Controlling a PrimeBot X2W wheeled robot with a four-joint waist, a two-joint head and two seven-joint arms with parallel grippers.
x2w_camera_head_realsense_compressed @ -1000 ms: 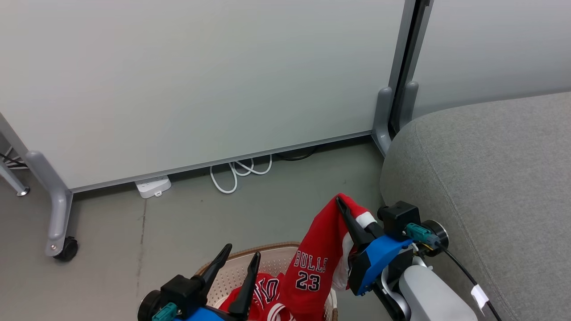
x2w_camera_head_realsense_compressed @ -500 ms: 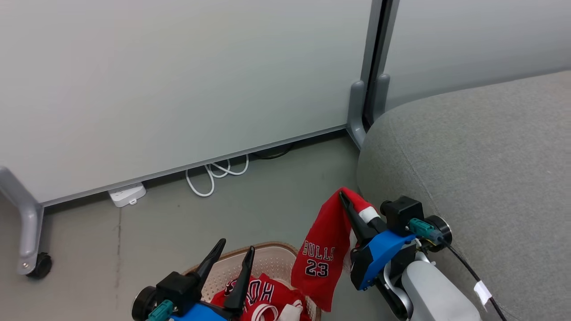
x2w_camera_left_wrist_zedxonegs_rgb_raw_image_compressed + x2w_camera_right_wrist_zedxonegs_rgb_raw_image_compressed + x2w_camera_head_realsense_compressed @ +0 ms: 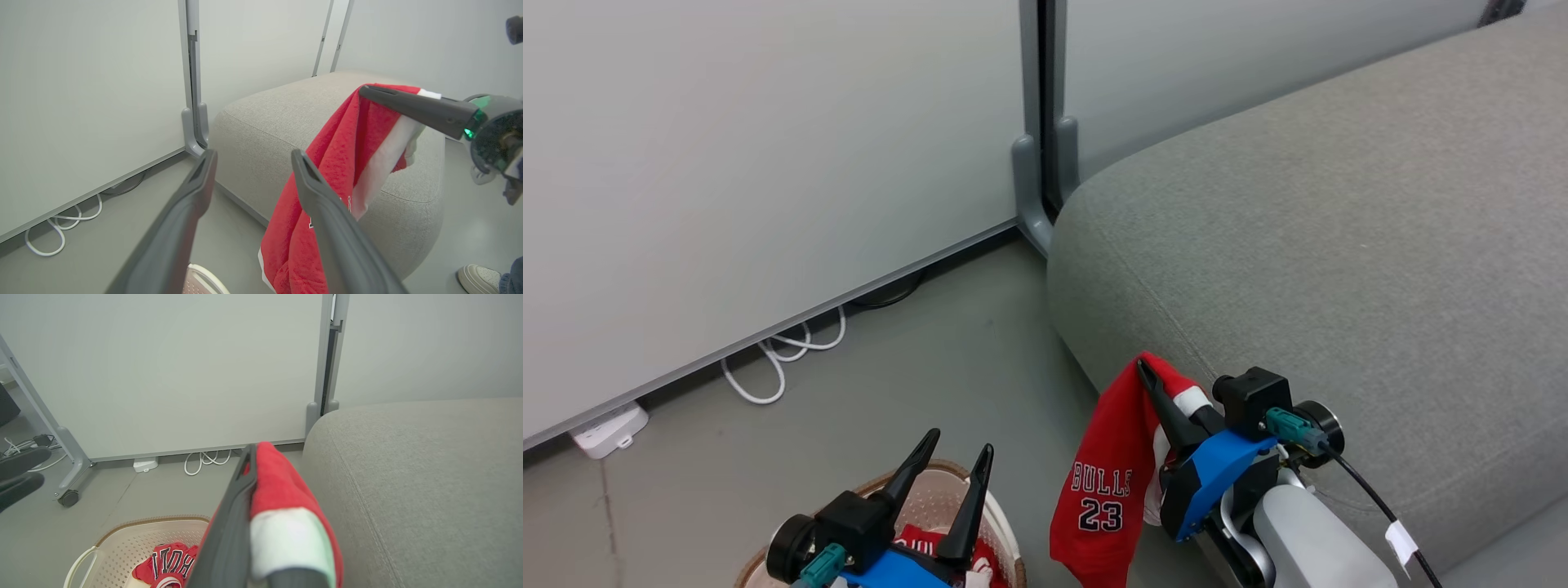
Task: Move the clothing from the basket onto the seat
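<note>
Head view: right claw [image 3: 1147, 376] pinches the jersey [image 3: 1107, 457] by its trimmed edge; it looks soft, light; left claw [image 3: 960, 443] gapes empty.

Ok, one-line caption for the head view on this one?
Right gripper shut on a red garment hanging beside the grey seat; left gripper open over the basket.

An office or lab-like indoor room. In the head view, tall pale partition panels [image 3: 768, 163] on grey metal posts [image 3: 1033, 188] stand from nine to twelve o'clock. The smooth grey floor [image 3: 947, 359] has a white power strip [image 3: 609, 430] and looped cable [image 3: 784, 359] at eight o'clock. A large grey upholstered seat [image 3: 1339, 245] lies at three o'clock. In the right wrist view, a panel leg ends in a castor [image 3: 67, 497].
</note>
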